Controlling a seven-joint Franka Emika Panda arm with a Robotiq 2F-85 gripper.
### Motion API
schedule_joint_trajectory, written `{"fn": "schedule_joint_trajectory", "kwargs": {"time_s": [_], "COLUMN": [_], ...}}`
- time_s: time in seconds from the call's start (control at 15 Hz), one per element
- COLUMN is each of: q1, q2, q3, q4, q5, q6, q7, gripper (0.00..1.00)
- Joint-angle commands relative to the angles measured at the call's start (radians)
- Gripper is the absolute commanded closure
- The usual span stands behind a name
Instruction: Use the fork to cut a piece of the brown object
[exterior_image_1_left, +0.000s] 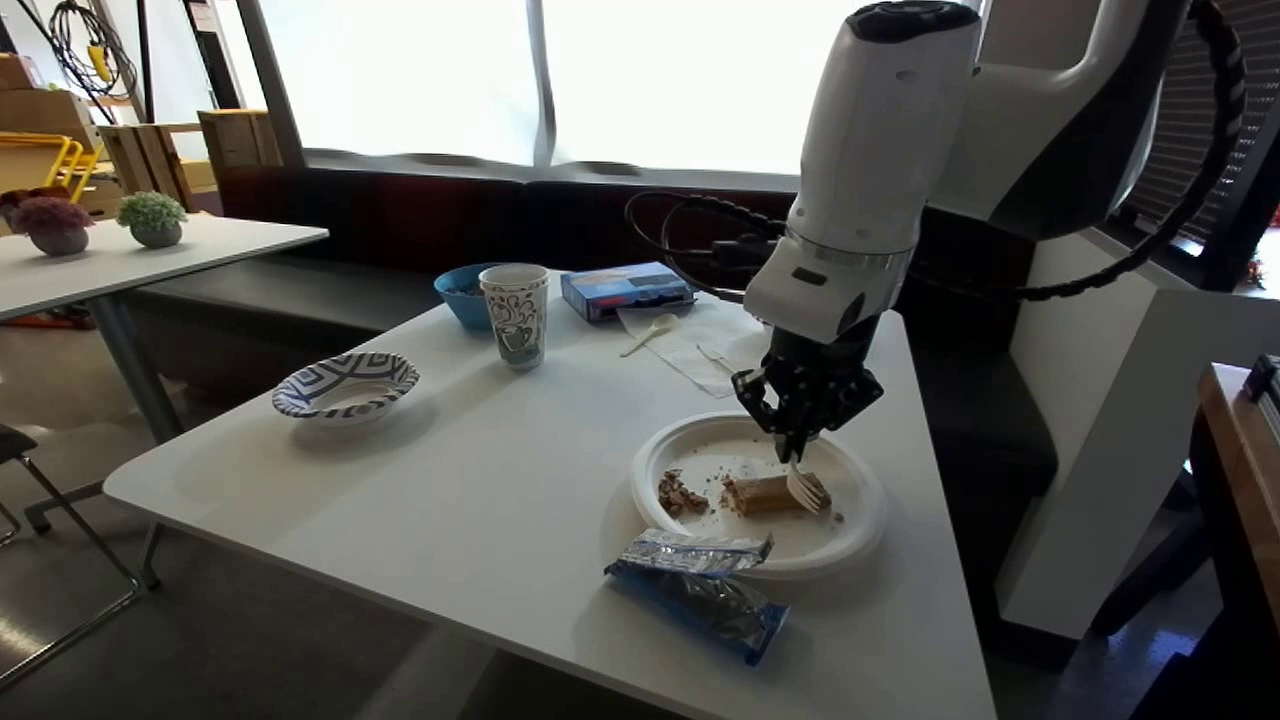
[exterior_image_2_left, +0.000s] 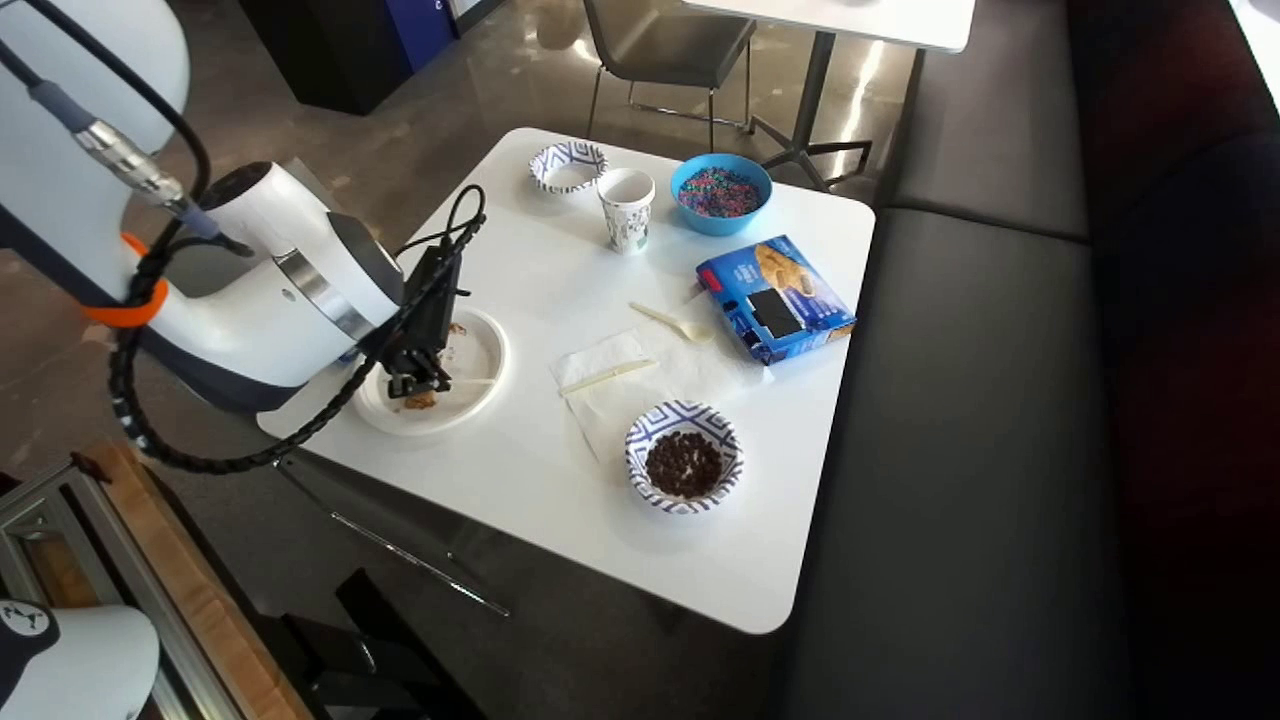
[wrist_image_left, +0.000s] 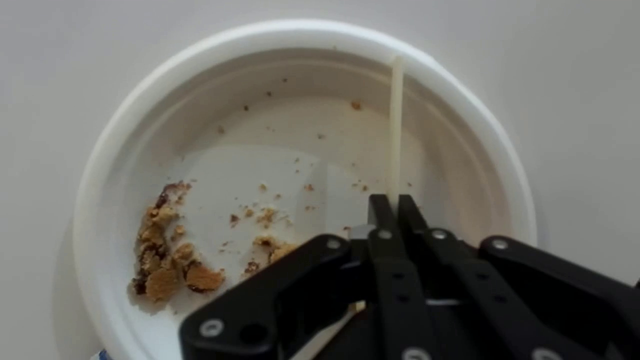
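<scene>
Over the plate (wrist_image_left: 230, 165), inside its rim (wrist_image_left: 305, 33), claw (exterior_image_1_left: 792, 450) grips fork (exterior_image_1_left: 803, 488).

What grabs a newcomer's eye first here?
Most likely the white arm above the white plate, its black gripper shut on a whitish fork pointing down at the brown bar. Next, perhaps the silver-and-blue wrapper by the plate's edge. Then the bright blue bowl of colorful bits, beside the patterned cup.

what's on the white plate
A brown bar, crumbled pieces and crumbs. In an exterior view the fork covers part of the bar. The plate under the bar is hidden.
</scene>
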Motion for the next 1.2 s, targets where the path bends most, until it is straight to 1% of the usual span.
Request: {"fn": "schedule_joint_trajectory", "kwargs": {"time_s": [0.0, 0.2, 0.47, 0.73, 1.13], "q1": [-0.008, -0.010, -0.011, -0.007, -0.008], "q2": [-0.040, -0.060, -0.092, -0.115, -0.095], "q3": [0.006, 0.007, 0.000, -0.003, 0.007], "q4": [-0.047, -0.076, -0.100, -0.091, -0.058], "q5": [0.033, 0.057, 0.066, 0.069, 0.085], "q6": [-0.012, -0.020, -0.060, -0.114, -0.123], "q7": [-0.017, -0.016, 0.027, 0.056, 0.039], "gripper": [0.98, 0.98, 0.98, 0.98, 0.98]}}
